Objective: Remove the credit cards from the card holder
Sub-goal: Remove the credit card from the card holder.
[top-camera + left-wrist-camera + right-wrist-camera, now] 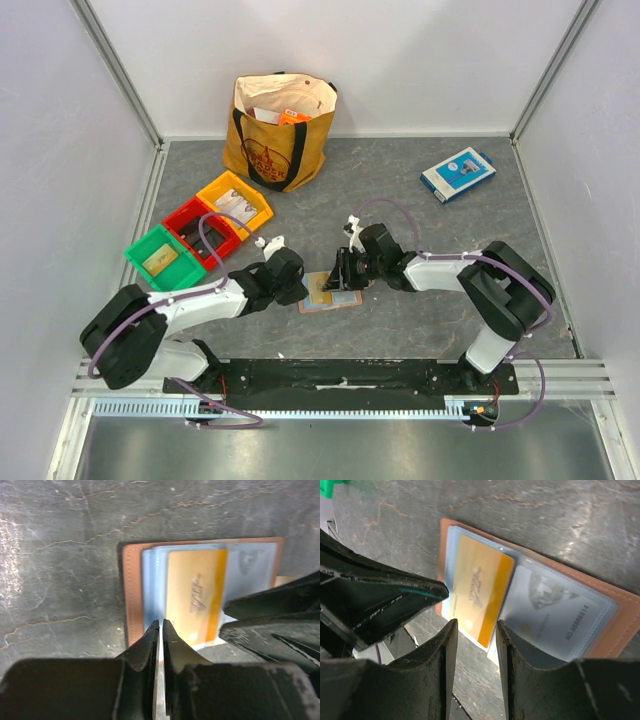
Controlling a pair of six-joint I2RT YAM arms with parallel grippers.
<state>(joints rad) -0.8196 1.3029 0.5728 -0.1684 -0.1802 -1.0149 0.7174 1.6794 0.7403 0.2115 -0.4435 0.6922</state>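
Credit card point(195, 600), thin, stiff, slick: pinch its exposed right edge; left gripper point(160, 626) nearly clenched, right gripper point(476, 625) spread.

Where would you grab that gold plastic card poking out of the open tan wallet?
Grip the gold plastic card by its free end, slid partly out of the open tan leather wallet's pocket, coming from that side. It lies flat, so only that edge can be pinched.
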